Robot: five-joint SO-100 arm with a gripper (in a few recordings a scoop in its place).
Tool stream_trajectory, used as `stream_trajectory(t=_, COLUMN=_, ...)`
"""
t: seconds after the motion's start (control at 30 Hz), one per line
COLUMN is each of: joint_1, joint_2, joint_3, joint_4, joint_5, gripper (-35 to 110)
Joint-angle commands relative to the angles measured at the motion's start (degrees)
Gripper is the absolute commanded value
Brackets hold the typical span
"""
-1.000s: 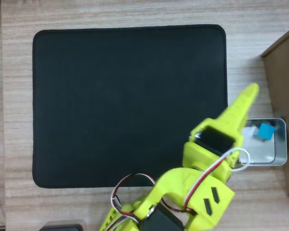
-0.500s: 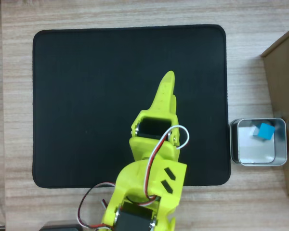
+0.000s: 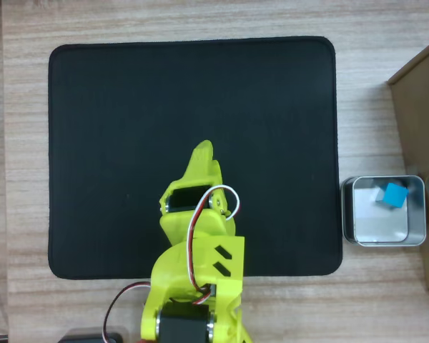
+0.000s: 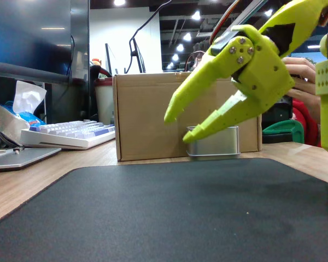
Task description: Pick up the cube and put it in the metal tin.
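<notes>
the cube [image 3: 395, 194] lies inside the tin [image 3: 347, 214], upper right corner. it looks light, stiff and smooth; opposite flat faces would be the grip. the gripper [image 4: 177, 126] hangs over the mat [image 3: 129, 143], fingers nearly shut, empty. a box [image 4: 147, 114] stands just behind the tin.

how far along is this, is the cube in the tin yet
It looks done: in the overhead view the cube sits inside the tin, in its upper right corner. Nothing is in hand: the gripper is nearly shut and empty in the fixed view, raised above the black mat and well away from the tin. Nothing looks left except perhaps parking the arm.
</notes>
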Motion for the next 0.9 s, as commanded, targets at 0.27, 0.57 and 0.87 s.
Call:
stream_trajectory(t=0.27, joint_1=-1.58, joint_2=1.14, joint_3=-1.23, joint_4=5.71, joint_5=-2.37, gripper=0)
stream_trajectory(t=0.57, joint_1=0.62, joint_2=1.14, joint_3=-2.64, joint_4=10.37, joint_5=9.93, gripper=0)
stream_trajectory(t=0.87, joint_1=0.62, joint_2=1.14, joint_3=-2.64, joint_4=10.37, joint_5=9.93, gripper=0)
